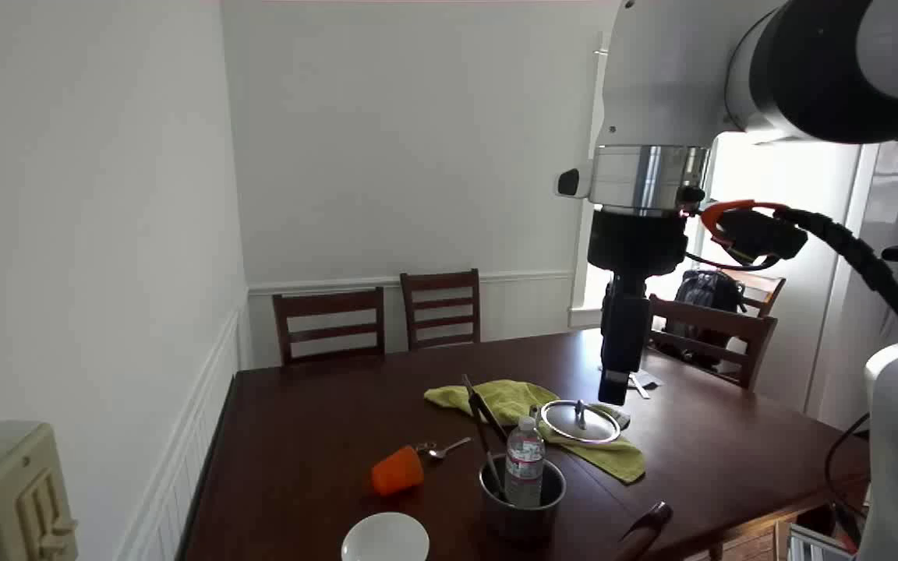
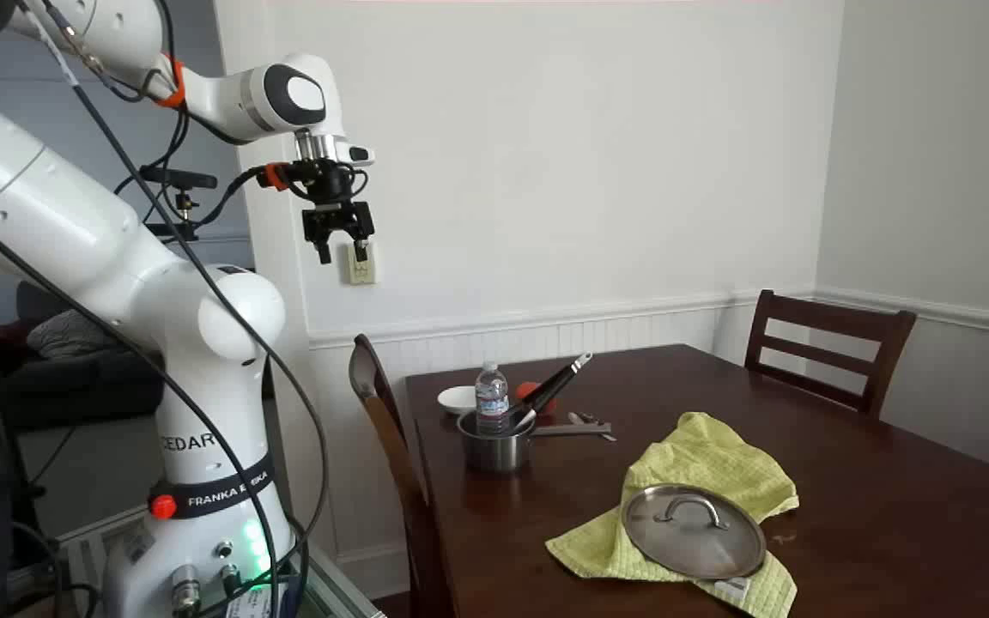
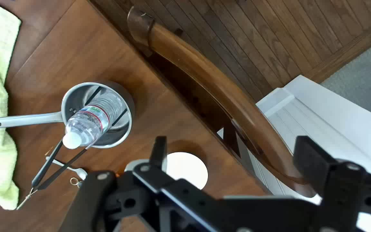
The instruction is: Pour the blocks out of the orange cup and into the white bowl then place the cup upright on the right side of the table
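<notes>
The orange cup (image 1: 397, 471) lies on its side on the dark brown table (image 1: 293, 436), near the white bowl (image 1: 385, 539). In an exterior view the cup (image 2: 536, 395) is partly hidden behind the tongs. In the wrist view the jaws hide nearly all of it. The bowl (image 2: 458, 398) stands near the table edge and is overexposed in the wrist view (image 3: 188, 169). No blocks can be made out. My gripper (image 2: 342, 251) is open and empty, high in the air, pointing down. It appears side-on in an exterior view (image 1: 613, 388). Its fingers are wide apart in the wrist view (image 3: 232, 145).
A metal pot (image 1: 523, 520) holds a water bottle (image 1: 525, 467) and dark-handled tongs (image 2: 550, 386). A spoon (image 1: 449, 449) lies beside the cup. A metal lid (image 2: 694, 532) rests on a yellow-green cloth (image 2: 709, 455). A chair back (image 3: 204, 71) stands at the table edge.
</notes>
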Controlling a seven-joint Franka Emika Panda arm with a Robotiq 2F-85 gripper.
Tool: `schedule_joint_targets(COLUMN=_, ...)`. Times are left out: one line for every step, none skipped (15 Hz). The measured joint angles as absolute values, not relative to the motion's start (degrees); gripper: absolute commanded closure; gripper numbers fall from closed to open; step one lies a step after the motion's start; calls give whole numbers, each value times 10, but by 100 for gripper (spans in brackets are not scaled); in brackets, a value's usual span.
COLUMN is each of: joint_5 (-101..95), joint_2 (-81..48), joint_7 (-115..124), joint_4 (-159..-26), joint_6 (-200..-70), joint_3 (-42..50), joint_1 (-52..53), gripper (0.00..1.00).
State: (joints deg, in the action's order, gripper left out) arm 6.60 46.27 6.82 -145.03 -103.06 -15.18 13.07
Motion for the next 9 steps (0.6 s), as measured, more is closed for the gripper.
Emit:
schedule_joint_targets(joint_5=66, joint_2=463, joint_7=68, joint_4=-1450, joint_6=-1031, joint_3=-152, joint_1=131, gripper=0)
schedule_joint_targets(joint_5=66, joint_2=463, joint_7=68, joint_4=-1450, joint_6=-1031, joint_3=-152, joint_1=131, gripper=0)
schedule_joint_targets(joint_5=66, joint_2=463, joint_7=68, joint_4=-1450, joint_6=-1031, joint_3=-152, joint_1=131, gripper=0)
schedule_joint_targets(joint_5=66, joint_2=463, joint_7=68, joint_4=-1450, joint_6=-1031, joint_3=-152, joint_1=131, gripper=0)
schedule_joint_targets(joint_5=66, joint_2=463, joint_7=68, joint_4=-1450, joint_6=-1031, joint_3=-152, joint_1=131, gripper=0)
schedule_joint_targets(joint_5=66, joint_2=463, joint_7=68, joint_4=-1450, joint_6=-1031, joint_3=-152, joint_1=131, gripper=0)
schedule_joint_targets(joint_5=66, joint_2=463, joint_7=68, joint_4=-1450, joint_6=-1031, joint_3=-152, joint_1=131, gripper=0)
schedule_joint_targets(joint_5=63, joint_2=463, joint_7=69, joint_4=-1450, joint_6=-1031, joint_3=-153, joint_1=130, gripper=0)
schedule_joint_targets(joint_5=56, joint_2=463, joint_7=82, joint_4=-1450, joint_6=-1037, joint_3=-154, joint_1=125, gripper=0)
